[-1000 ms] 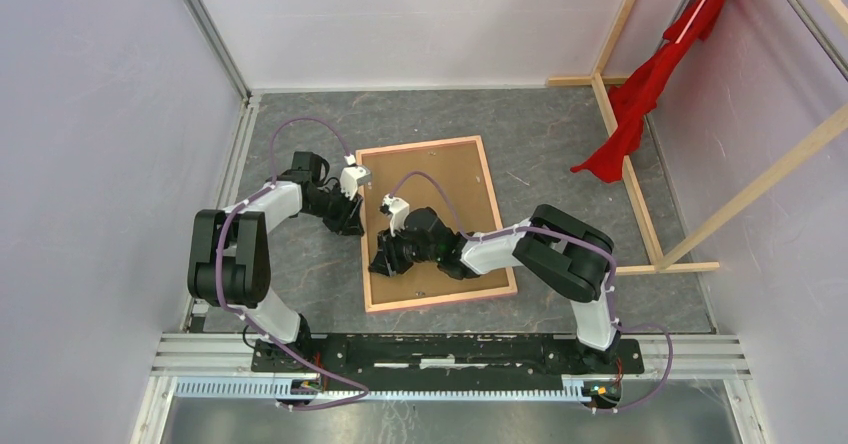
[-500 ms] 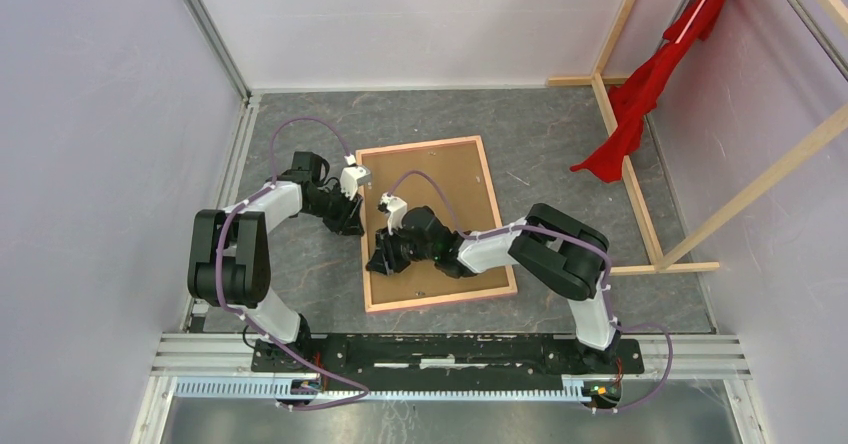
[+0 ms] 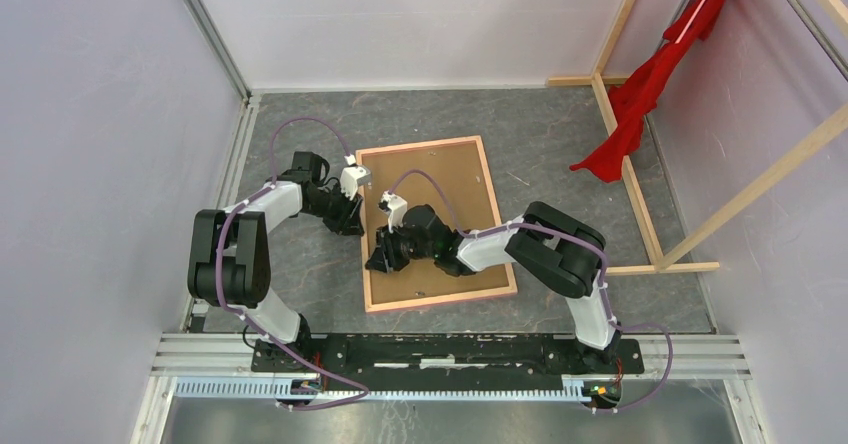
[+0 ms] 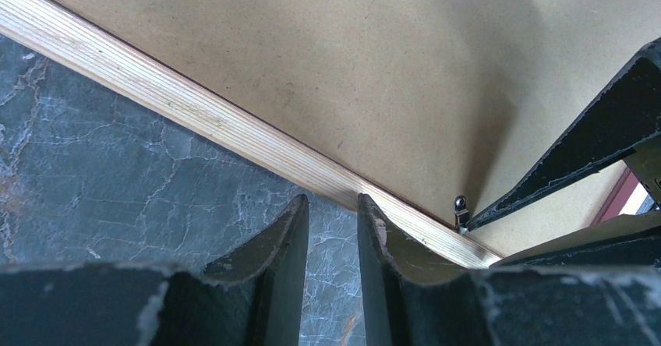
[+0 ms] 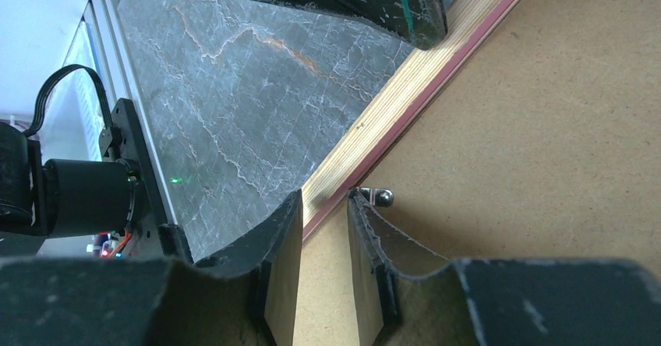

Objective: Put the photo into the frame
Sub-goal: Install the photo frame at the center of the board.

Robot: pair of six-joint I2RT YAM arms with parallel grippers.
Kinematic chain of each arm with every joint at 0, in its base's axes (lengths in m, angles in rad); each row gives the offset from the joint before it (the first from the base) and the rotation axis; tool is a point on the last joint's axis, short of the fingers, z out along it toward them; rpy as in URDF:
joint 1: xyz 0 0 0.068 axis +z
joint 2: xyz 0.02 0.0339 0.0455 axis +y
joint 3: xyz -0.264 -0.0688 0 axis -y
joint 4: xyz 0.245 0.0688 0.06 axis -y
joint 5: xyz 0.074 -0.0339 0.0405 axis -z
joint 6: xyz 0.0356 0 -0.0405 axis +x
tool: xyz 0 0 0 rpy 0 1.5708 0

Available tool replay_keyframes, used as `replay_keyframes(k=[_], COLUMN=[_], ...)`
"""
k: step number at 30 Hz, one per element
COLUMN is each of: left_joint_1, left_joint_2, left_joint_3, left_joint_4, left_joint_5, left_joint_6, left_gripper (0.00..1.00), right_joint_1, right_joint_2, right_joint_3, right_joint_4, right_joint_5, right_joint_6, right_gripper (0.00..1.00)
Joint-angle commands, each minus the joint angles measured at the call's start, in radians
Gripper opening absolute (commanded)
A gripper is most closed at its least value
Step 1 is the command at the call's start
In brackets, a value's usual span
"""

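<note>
Grey table (image 3: 560, 144): left gripper (image 4: 333, 206) and right gripper (image 5: 323, 199), slightly open, empty, flank the frame's (image 3: 440, 300) left rail.

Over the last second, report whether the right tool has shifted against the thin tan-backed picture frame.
Yes, slightly. The right tool has edged left toward the left rail of the thin tan-backed picture frame, which has not moved.

photo (image 3: 462, 167) lies face down, brown back up, inside the flat frame (image 3: 440, 300), tan back up.
</note>
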Motion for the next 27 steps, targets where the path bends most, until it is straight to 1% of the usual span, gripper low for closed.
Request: replay_keyframes(k=[1,12,16,18,22,27], left_joint_1=[-0.005,-0.008,-0.01,-0.01,-0.012,-0.011], left_joint_2=[0.008,0.011,0.015,0.016,0.025,0.027], left_joint_3=[0.007,0.022,0.02,0.02,0.033,0.043], left_joint_4=[0.015,-0.006,-0.008,-0.009,-0.025,-0.033], left_joint_5=[-0.027,-0.022,-0.024,-0.023,-0.02,-0.016], left_joint_6=[0.063,0.075,0.082,0.085,0.092,0.099], left_gripper=[0.36,0.36,0.35,0.35,0.35,0.34], right_joint_1=[-0.02,-0.032,-0.036,-0.037,-0.042,-0.045], right_joint_2=[0.044,0.049,0.04,0.033,-0.036,-0.111], right_joint_3=[0.031,0.037,0.02,0.011,-0.033,-0.086], right_joint_4=[-0.002,0.021,0.086,0.122,0.187,0.156], right_joint_5=[0.037,0.046,0.044,0.038,0.017,0.026], right_joint_6=[0.0,0.007,0.032,0.048,0.063,0.051], right_gripper=[0.33,0.33,0.37,0.37,0.39,0.4])
